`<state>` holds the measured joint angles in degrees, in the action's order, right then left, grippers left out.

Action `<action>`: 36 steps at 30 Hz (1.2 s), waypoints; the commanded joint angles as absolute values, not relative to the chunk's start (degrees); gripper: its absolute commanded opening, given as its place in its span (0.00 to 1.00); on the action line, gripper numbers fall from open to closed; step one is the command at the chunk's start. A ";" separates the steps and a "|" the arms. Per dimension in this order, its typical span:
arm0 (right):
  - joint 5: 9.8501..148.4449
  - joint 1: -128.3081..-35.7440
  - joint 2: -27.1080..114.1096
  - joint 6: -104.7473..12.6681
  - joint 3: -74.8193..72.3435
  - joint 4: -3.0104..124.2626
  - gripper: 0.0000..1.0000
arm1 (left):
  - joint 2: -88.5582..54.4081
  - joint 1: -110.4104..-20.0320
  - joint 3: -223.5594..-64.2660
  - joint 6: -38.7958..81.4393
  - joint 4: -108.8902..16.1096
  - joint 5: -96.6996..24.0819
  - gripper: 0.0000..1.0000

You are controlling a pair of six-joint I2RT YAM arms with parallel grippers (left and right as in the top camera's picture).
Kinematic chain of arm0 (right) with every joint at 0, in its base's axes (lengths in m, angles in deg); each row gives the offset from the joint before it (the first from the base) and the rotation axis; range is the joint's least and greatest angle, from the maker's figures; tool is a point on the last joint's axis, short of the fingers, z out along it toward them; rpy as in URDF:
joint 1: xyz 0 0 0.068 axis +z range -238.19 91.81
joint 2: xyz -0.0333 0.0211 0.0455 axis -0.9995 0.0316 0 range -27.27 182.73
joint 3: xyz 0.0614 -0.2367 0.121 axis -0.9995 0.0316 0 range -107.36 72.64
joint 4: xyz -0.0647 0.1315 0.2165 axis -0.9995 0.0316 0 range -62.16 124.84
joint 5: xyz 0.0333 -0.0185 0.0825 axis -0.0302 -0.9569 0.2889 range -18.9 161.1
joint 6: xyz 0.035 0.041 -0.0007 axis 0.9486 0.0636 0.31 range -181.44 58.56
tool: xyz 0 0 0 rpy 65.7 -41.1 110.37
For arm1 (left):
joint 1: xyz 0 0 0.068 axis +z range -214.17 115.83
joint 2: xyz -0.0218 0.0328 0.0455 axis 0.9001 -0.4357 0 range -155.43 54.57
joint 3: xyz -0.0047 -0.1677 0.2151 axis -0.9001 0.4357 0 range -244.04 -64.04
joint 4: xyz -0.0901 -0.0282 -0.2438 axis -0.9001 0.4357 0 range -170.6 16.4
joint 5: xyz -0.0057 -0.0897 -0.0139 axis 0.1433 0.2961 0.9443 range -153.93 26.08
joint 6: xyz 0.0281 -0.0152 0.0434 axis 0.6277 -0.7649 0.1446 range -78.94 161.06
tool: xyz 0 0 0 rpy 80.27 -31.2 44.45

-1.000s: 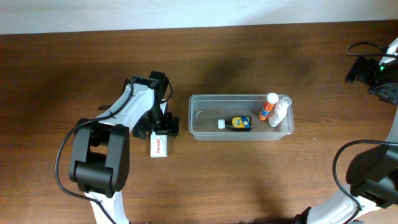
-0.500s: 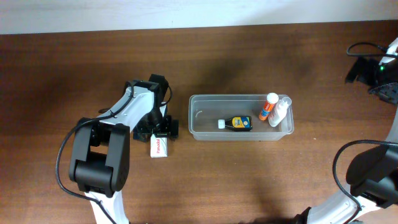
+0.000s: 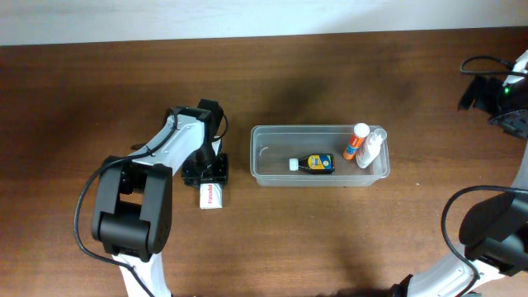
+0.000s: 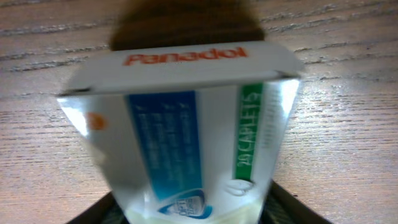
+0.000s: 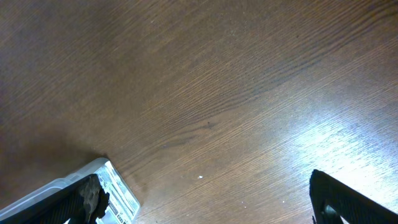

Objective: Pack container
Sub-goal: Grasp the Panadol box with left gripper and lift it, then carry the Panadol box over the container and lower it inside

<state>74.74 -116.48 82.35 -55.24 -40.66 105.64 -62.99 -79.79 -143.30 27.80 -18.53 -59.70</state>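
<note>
Overhead view: the clear rectangular plastic container (image 3: pixel 256 157) stands on the brown wooden table (image 3: pixel 99 82), near the left gripper (image 3: pixel 208 177) on its right side and not touching it. Three things are inside. A small dark bottle with a yellow label and white cap (image 3: pixel 313 163) lies in the middle. An orange bottle with a white cap (image 3: pixel 355 142) and a clear pale bottle (image 3: pixel 372 148) lean together at the end far from this gripper. The quarter nearest to the gripper is free. I judge the container light, with thin walls that bend, and it may slide if it is pushed; the rim is the best place to hold it. The left gripper's jaws stand against the sides of a white cardboard medicine box with red lettering (image 3: pixel 211 196), which sticks out from them toward the arm's base.

Left wrist view: the box fills the picture, and a dark finger shows at each lower side, so the gripper clamps it. I judge the box light, smooth and easy to crush, so a gentle hold across the narrow sides suits it.

Right wrist view: the right gripper (image 5: pixel 202 190) has its fingers wide apart and only table is between them. A piece of clear ribbed plastic (image 5: pixel 118 196) shows beside one fingertip; I cannot tell what it is.
</note>
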 commanded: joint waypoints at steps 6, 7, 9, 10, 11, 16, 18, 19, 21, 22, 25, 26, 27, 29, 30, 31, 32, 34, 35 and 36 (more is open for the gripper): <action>74.02 -116.33 82.13 -54.94 -40.39 105.62 0.98 | -63.82 -79.40 -142.91 27.85 -18.53 -59.87 0.53; 74.04 -116.33 82.13 -54.94 -40.39 105.62 0.98 | -63.82 -79.40 -143.10 27.87 -18.53 -59.91 0.53; 74.04 -116.33 82.13 -54.94 -40.39 105.62 0.98 | -63.82 -79.40 -144.04 27.85 -18.45 -60.35 0.53; 74.04 -116.33 82.13 -54.94 -40.39 105.62 0.98 | -63.82 -79.40 -144.63 27.87 -18.38 -60.33 0.53; 74.04 -116.33 82.13 -54.94 -40.39 105.62 0.98 | -63.82 -79.40 -145.75 27.85 -18.16 -60.31 0.53; 74.04 -116.33 82.13 -54.94 -40.39 105.62 0.98 | -63.82 -78.94 -153.73 27.89 -14.32 -61.29 0.53; 74.04 -116.33 82.13 -54.94 -40.39 105.62 0.98 | -63.82 -78.63 -158.38 27.91 -11.50 -63.15 0.53; 74.04 -116.33 82.13 -54.96 -40.39 105.62 0.98 | -63.82 -78.50 -161.03 27.91 -10.01 -64.29 0.53; 74.04 -116.33 82.13 -54.94 -40.39 105.62 0.98 | -63.82 -78.50 -166.14 27.91 -7.45 -66.01 0.53; 74.04 -116.33 82.13 -54.94 -40.39 105.62 0.98 | -63.82 -78.52 -169.09 27.91 -6.12 -66.78 0.53; 74.04 -116.33 82.13 -54.94 -40.39 105.62 0.98 | -63.82 -78.67 -179.87 29.18 -1.75 -66.69 0.53; 74.04 -116.33 82.13 -54.94 -40.39 105.62 0.98 | -63.82 -78.89 -182.51 29.24 -0.57 -66.73 0.53; 74.04 -116.33 82.13 -54.94 -40.39 105.62 0.98 | -63.82 -79.13 -184.44 29.40 0.26 -66.67 0.53; 74.04 -116.33 82.13 -54.94 -40.39 105.62 0.98 | -63.82 -80.05 -188.02 29.44 1.82 -66.27 0.53; 74.02 -116.33 82.13 -54.94 -40.39 105.62 0.98 | -63.82 -80.82 -189.53 29.70 2.41 -66.25 0.53; 74.04 -116.33 82.13 -54.94 -40.39 105.62 0.98 | -63.82 -81.65 -190.58 30.53 2.65 -65.84 0.52; 74.04 -116.33 82.13 -54.94 -40.39 105.62 0.98 | -63.82 -82.85 -191.52 31.74 2.80 -64.90 0.52; 74.04 -116.33 82.13 -54.94 -40.39 105.62 0.98 | -63.82 -85.27 -192.44 33.14 2.80 -63.26 0.53; 74.04 -116.33 82.13 -54.94 -40.39 105.62 0.98 | -63.82 -86.78 -192.72 33.99 2.82 -62.54 0.52; 74.04 -116.33 82.13 -54.94 -40.39 105.60 0.98 | -63.82 -88.01 -192.78 34.82 2.82 -61.82 0.52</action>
